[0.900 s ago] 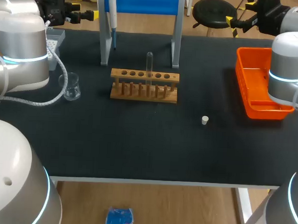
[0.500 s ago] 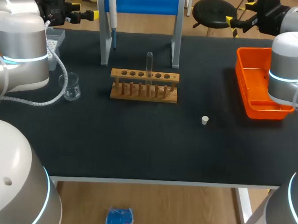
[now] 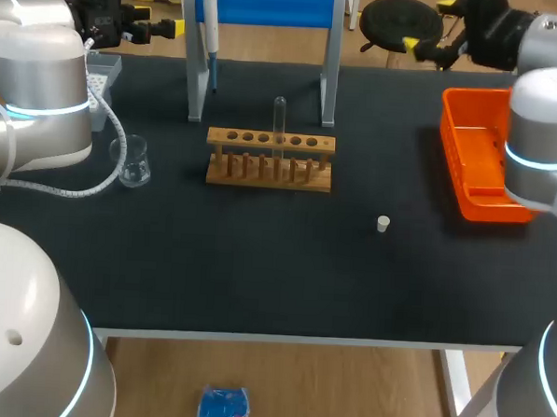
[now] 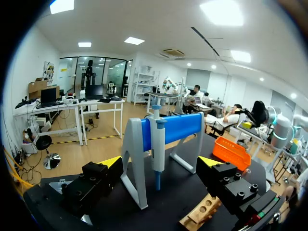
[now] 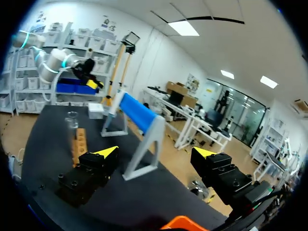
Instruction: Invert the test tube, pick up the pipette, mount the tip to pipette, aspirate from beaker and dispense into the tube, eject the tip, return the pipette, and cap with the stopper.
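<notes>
Bench (image 3: 256, 273): black surface.

1. Stopper (image 3: 382, 223): small, white, alone on the near-right part of the bench, well apart from everything else.
2. Wooden rack (image 3: 270, 159): mid-bench. The test tube (image 3: 279, 120) stands upside down in one of its middle holes.
3. Beaker (image 3: 132, 161): clear glass, left of the rack, close beside the left arm.
4. Orange tray (image 3: 481, 172): on the right side of the bench, under the right arm.
5. Tip box (image 3: 102, 76): far left, partly hidden by the left arm.
6. Blue-barred stand (image 3: 266, 7): behind the rack. The pipette (image 3: 208, 27) hangs on its left end.
7. Left tool (image 3: 159, 21): at the far left edge, fingers spread, nothing between them; it faces the stand and pipette.
8. Right tool (image 3: 430, 25): beyond the far right edge, fingers likewise apart and unloaded.
</notes>
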Action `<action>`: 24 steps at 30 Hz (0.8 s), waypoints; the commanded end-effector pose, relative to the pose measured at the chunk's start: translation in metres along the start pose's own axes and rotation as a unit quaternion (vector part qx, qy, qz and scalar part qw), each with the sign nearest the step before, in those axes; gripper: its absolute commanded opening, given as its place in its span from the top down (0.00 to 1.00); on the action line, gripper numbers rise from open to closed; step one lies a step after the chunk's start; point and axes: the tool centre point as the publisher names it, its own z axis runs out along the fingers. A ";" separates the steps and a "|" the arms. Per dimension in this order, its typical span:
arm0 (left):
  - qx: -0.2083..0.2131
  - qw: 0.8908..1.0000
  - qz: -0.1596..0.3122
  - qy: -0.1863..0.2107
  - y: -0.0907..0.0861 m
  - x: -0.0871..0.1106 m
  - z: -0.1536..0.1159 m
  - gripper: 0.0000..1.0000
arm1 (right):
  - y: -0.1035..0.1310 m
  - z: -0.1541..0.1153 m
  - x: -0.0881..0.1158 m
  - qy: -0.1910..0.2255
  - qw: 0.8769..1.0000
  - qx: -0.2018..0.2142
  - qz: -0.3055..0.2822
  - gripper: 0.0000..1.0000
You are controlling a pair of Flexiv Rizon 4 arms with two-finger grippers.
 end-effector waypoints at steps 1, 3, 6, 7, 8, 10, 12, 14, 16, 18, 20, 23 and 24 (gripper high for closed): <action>-0.002 1.000 0.000 0.001 -0.001 0.000 0.000 0.00 | -0.002 -0.066 0.034 0.069 0.993 -0.092 -0.004 0.00; -0.002 1.000 0.000 0.001 -0.001 0.000 0.000 0.00 | 0.000 -0.074 0.049 0.103 0.987 -0.122 0.000 0.00; -0.002 1.000 0.000 0.001 -0.001 0.000 0.000 0.00 | 0.001 -0.082 0.071 0.161 0.974 -0.159 -0.007 0.00; -0.002 1.000 0.000 0.001 -0.001 0.000 0.000 0.00 | 0.001 -0.083 0.077 0.177 0.969 -0.171 -0.008 0.00; -0.002 1.000 0.000 0.001 -0.001 0.000 0.000 0.00 | 0.001 -0.083 0.083 0.190 0.967 -0.171 -0.007 0.00; -0.002 1.000 0.000 0.001 -0.001 0.000 0.000 0.00 | 0.001 -0.084 0.096 0.221 0.957 -0.185 -0.003 0.00; -0.002 1.000 0.000 0.001 -0.001 0.000 0.000 0.00 | 0.001 -0.083 0.109 0.239 0.953 -0.183 0.001 0.00; -0.002 1.000 0.000 0.001 -0.001 0.000 0.000 0.00 | -0.002 -0.081 0.124 0.262 0.947 -0.185 -0.003 0.00; -0.002 1.000 0.000 0.001 -0.001 0.000 0.000 0.00 | -0.006 -0.079 0.138 0.284 0.941 -0.182 -0.012 0.00; -0.002 1.000 0.000 0.001 -0.001 0.000 0.000 0.00 | -0.008 -0.078 0.144 0.285 0.941 -0.179 -0.019 0.00; -0.002 1.000 0.000 0.001 -0.001 0.000 0.000 0.00 | -0.008 -0.078 0.144 0.285 0.941 -0.179 -0.019 0.00; -0.002 1.000 0.000 0.001 -0.001 0.000 0.000 0.00 | -0.008 -0.078 0.144 0.285 0.941 -0.179 -0.019 0.00; -0.002 1.000 0.000 0.001 -0.001 0.000 0.000 0.00 | -0.008 -0.078 0.144 0.285 0.941 -0.179 -0.019 0.00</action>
